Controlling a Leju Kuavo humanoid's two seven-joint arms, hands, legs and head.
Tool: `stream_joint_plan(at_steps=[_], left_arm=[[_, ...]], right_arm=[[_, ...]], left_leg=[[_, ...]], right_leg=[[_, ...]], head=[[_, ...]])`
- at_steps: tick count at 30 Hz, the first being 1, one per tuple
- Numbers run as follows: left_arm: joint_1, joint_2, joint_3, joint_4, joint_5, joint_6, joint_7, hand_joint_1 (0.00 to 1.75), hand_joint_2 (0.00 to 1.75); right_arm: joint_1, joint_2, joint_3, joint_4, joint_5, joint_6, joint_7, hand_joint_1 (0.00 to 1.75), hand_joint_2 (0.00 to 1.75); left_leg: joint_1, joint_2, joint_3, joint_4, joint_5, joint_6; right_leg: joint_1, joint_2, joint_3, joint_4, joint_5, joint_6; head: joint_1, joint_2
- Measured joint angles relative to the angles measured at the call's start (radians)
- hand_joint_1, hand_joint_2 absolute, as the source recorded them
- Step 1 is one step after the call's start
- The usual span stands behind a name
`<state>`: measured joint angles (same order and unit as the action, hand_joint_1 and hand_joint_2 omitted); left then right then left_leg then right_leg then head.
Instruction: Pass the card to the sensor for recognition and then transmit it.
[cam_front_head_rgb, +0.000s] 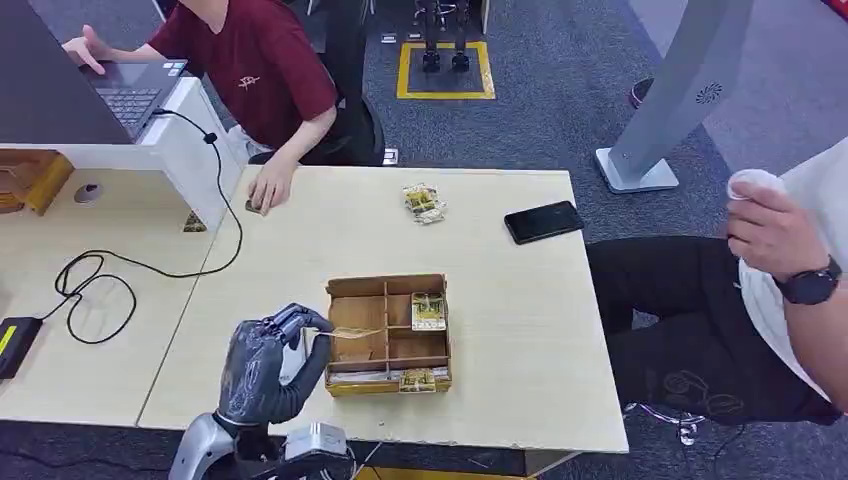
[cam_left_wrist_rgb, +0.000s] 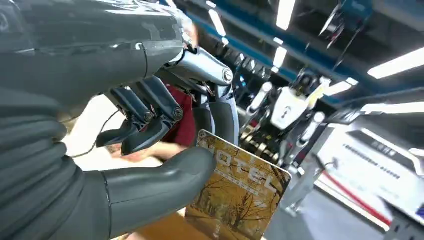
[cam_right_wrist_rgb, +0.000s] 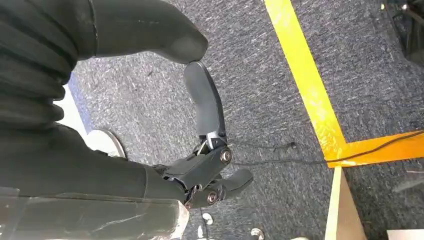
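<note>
Gripping card (cam_left_wrist_rgb: 240, 195), left hand (cam_left_wrist_rgb: 150, 150); print legible wrist-side.

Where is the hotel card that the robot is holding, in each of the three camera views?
Head view: the card shows edge-on at the left hand, over the cardboard box.
Left wrist view: the card lies low in the middle, pinched by the thumb.
Right wrist view: not in it.
Shared landmark: the person in the red shirt, red behind the fingers.

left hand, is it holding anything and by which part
Yes: the left hand pinches a hotel card by one edge, thumb against fingers. The right hand holds nothing.
</note>
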<state>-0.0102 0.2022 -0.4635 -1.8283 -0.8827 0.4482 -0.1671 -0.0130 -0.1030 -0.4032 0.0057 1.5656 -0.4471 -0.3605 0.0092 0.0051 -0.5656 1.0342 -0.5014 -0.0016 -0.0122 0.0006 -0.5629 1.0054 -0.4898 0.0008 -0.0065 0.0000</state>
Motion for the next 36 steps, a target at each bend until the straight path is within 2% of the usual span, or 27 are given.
stream_joint_plan(at_steps=[4,8,10,15,18,22,36], left_arm=[[-0.041,0.035,0.003,-0.037,-0.006,0.006,0.032,1.75,1.75],[-0.112,0.059,0.049,-0.034,-0.11,0.005,0.122,1.75,1.75],[-0.168,0.06,0.083,0.009,-0.134,0.002,0.173,1.75,1.75],[-0.266,0.044,0.179,0.158,-0.132,0.03,0.217,1.75,1.75],[-0.291,0.031,0.237,0.25,-0.138,0.075,0.217,1.75,1.75],[-0.305,0.021,0.269,0.315,-0.139,0.086,0.216,1.75,1.75],[-0.309,0.007,0.316,0.398,-0.109,0.086,0.207,1.75,1.75]], right_arm=[[0.0,0.001,0.0,0.0,0.0,-0.001,0.0,0.0,1.75],[0.001,0.002,0.0,0.0,0.0,-0.006,-0.003,0.0,1.75],[-0.002,0.002,0.001,0.0,0.0,-0.007,-0.003,0.0,1.75],[-0.007,0.002,0.008,0.0,0.0,-0.013,-0.013,0.0,1.75],[-0.007,0.002,0.015,0.0,0.0,-0.015,-0.022,0.0,1.75],[-0.007,0.002,0.021,0.0,0.0,-0.017,-0.022,0.0,1.75],[-0.005,0.0,0.025,0.0,0.0,-0.017,-0.031,0.0,1.75]], left_leg=[[0.0,0.0,0.0,0.0,0.0,0.0],[0.0,0.0,0.0,0.0,0.002,0.0],[0.0,-0.001,-0.001,0.0,0.003,0.0],[0.0,-0.001,0.0,0.0,0.004,-0.001],[0.0,0.0,0.0,0.0,0.004,-0.001],[0.0,0.0,-0.001,0.0,0.004,-0.001],[0.0,0.0,-0.001,0.0,0.004,-0.001]], right_leg=[[0.0,0.0,0.0,0.0,0.0,0.0],[0.0,0.0,0.0,0.0,0.0,0.0],[0.0,-0.002,0.0,0.001,0.001,0.0],[0.0,-0.001,0.0,0.001,0.003,-0.001],[0.0,0.0,-0.001,0.001,0.003,-0.001],[0.0,0.0,-0.001,0.001,0.003,-0.001],[0.0,0.0,-0.001,0.001,0.003,-0.001]], head=[[0.0,0.0],[0.0,0.0],[0.0,0.0],[0.0,0.0],[0.0,0.0],[0.0,0.0],[0.0,0.0]])
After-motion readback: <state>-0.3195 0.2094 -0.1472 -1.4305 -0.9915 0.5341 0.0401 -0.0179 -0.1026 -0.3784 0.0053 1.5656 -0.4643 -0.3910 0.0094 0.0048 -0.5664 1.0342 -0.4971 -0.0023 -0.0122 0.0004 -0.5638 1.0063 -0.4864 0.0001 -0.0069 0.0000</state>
